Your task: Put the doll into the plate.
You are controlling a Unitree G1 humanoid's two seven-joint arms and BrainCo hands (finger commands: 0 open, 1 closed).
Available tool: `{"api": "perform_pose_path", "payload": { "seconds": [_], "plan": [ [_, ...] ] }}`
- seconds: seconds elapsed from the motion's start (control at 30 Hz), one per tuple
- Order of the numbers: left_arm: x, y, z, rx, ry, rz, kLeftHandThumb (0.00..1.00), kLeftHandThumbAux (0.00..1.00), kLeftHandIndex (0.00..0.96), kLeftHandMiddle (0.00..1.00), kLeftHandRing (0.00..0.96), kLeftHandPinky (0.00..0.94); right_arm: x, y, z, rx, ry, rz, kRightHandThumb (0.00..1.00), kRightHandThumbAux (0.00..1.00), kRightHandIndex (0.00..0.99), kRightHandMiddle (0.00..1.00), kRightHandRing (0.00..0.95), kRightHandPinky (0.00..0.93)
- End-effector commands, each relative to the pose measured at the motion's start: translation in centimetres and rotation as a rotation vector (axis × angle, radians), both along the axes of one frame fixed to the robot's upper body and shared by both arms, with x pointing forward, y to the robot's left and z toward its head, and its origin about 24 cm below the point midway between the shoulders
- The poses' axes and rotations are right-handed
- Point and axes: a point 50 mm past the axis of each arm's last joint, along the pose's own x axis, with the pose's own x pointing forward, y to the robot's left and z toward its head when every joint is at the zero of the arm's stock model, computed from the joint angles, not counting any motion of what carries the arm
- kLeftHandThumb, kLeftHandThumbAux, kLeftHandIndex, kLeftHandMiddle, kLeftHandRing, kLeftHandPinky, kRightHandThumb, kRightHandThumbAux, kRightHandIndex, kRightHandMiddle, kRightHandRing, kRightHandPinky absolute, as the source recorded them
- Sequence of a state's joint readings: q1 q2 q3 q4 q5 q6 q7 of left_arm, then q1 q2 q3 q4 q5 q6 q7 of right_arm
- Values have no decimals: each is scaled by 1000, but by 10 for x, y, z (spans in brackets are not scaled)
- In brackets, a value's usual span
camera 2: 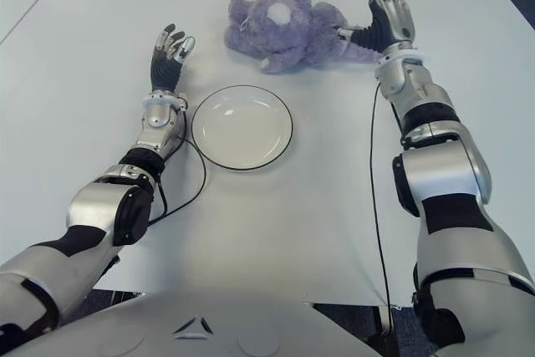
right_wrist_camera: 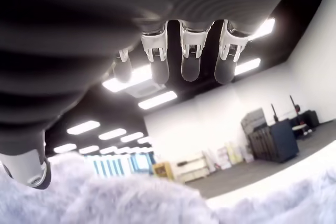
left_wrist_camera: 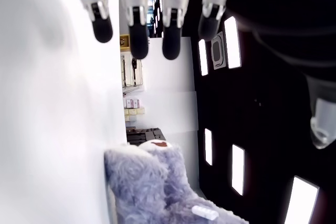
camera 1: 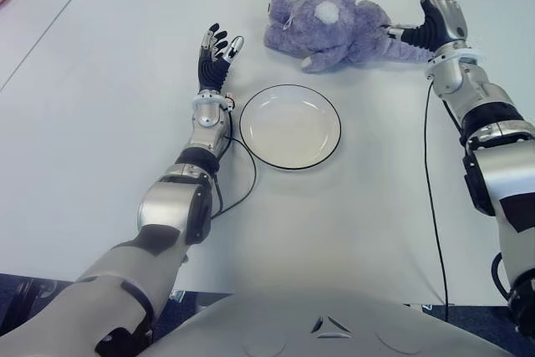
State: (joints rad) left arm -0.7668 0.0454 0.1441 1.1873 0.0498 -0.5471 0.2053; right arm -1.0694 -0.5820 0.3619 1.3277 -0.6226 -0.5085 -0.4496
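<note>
Left eye view shows the purple doll point(camera 1: 334, 24) lying on the counter point(camera 1: 100, 98) at 12 o'clock of the plate point(camera 1: 289, 126), right hand point(camera 1: 433, 10) spread beside it, left hand point(camera 1: 216, 54) spread empty.

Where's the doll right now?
The doll lies on the table beyond the plate, toward the robot's right. The open right hand is at its right end; the left hand shows left of the plate.
</note>
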Motion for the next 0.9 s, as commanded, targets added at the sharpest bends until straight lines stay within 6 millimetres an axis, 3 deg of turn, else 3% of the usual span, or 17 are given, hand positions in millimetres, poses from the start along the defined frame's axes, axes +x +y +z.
{"api": "perform_pose_path", "payload": {
  "seconds": [0.03,0.17,0.5,0.9],
  "plan": [
    [-90,-4,-127,-16,507,41,0,470,124,176,160,112,6,22,-23,-69,132,-2,263,533,0,0,0,61],
    [-90,-4,-127,-18,507,41,0,468,127,176,160,106,7,28,-27,-109,157,9,286,537,0,0,0,57],
    [-90,-5,-127,-19,515,36,0,467,134,178,159,104,9,43,-34,-203,188,42,333,548,0,0,0,152],
    [-90,-5,-128,-9,533,24,0,453,147,169,148,89,5,57,-53,-203,256,97,392,583,0,0,6,179]
  ]
}}
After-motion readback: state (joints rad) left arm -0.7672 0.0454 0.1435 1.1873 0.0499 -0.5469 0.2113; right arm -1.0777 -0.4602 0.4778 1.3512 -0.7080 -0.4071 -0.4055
